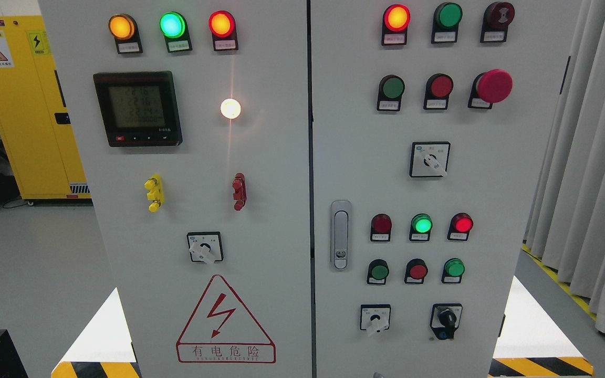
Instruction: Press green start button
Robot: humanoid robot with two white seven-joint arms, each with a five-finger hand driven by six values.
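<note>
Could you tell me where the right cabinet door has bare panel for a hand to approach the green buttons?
Bare panel lies between the white rotary selector switch and the silver door latch, and right of the red mushroom button. It is crowded around the upper green round pushbutton and the lower green pushbutton. Only the tip of a gripper shows, at the bottom edge.

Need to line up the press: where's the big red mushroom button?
Head view, right door, upper right: the red mushroom button ends the second row, right of a flat red button.

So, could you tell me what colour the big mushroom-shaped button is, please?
Red; the mushroom button shows clearly in the head view.
</note>
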